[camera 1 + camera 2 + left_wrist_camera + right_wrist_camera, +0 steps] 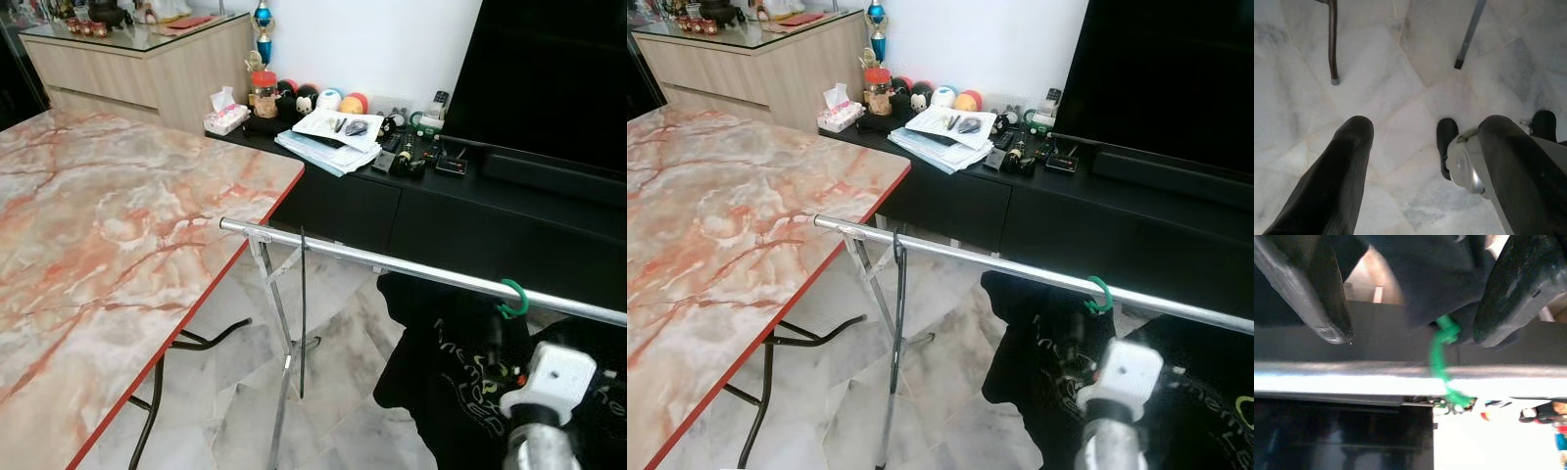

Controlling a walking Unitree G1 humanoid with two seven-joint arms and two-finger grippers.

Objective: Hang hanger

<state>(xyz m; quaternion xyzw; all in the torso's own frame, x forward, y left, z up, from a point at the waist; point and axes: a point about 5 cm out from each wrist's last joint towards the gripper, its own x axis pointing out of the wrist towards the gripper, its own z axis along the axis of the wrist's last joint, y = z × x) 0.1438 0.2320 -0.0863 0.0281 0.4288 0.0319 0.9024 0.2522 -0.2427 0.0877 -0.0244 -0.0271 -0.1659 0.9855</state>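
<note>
We saw the green plastic hanger hook (512, 297) curled over the shiny metal rail (411, 266) of the clothes rack, at about four o'clock in the head view, with a black printed garment (441, 367) hanging below it. The rail ran from its free end near the table corner down toward the right edge of the view. The right gripper (1410, 335) was just beneath the rail, its two black fingers (1317, 293) spread well apart on either side of the hook's stem and the dark cloth, gripping nothing that we could make out, though the blur there left contact uncertain. The right arm's white wrist housing (554, 377) sat at five o'clock, close in front of the garment.

The red-edged marble-patterned table (108, 255) filled nine o'clock, its corner just beside the rail's free end, leaving a narrow gap of pale marble floor (338, 362) between table edge and garment. The rack's slanted metal legs (279, 313) stood in that gap. At one o'clock a low black cabinet (411, 211) carried stacked papers (328, 142) and a tissue box (227, 116), behind the rail.

The left gripper (1425, 142) hung over the floor, fingers wide and empty.
</note>
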